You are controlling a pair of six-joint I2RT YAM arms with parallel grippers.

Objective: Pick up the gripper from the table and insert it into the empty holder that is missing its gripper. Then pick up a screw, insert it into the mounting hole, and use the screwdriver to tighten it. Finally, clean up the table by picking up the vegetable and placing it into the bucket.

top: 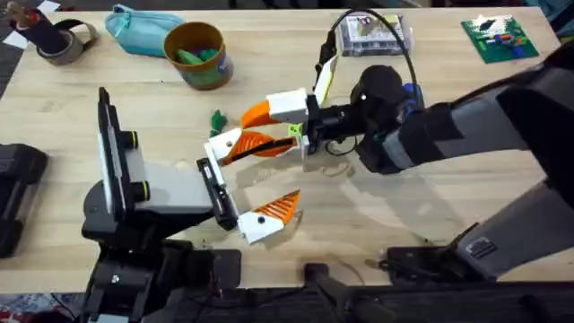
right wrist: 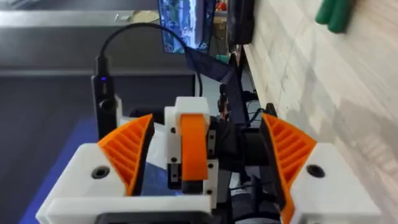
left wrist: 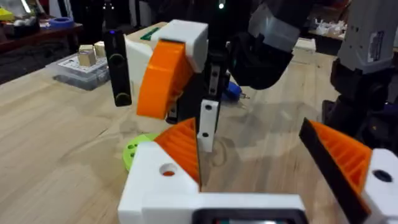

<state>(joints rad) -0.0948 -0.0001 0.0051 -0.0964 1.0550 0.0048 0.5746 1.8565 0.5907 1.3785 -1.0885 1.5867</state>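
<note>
The gripper [right wrist: 193, 147], an orange finger on a white block, stands between my right gripper's [right wrist: 205, 127] two orange pads, apart from both. From overhead it sits at the holder [top: 226, 144], on the far end of the black rail [top: 218, 190] carried by my left arm. My right gripper [top: 253, 132] is open around it. My left gripper [top: 282, 172] is open, its fingers [left wrist: 174, 155] wide apart. The bucket [top: 213, 72] at the back holds green pieces. A green vegetable [top: 217, 119] lies on the table [top: 448, 179] just behind the holder.
A grey tape roll [top: 65, 40] and a teal pouch [top: 134, 27] lie at the back left. A clear parts box [top: 375, 36] and a green board [top: 499, 38] are at the back right. A black block [top: 13, 188] sits at the left edge.
</note>
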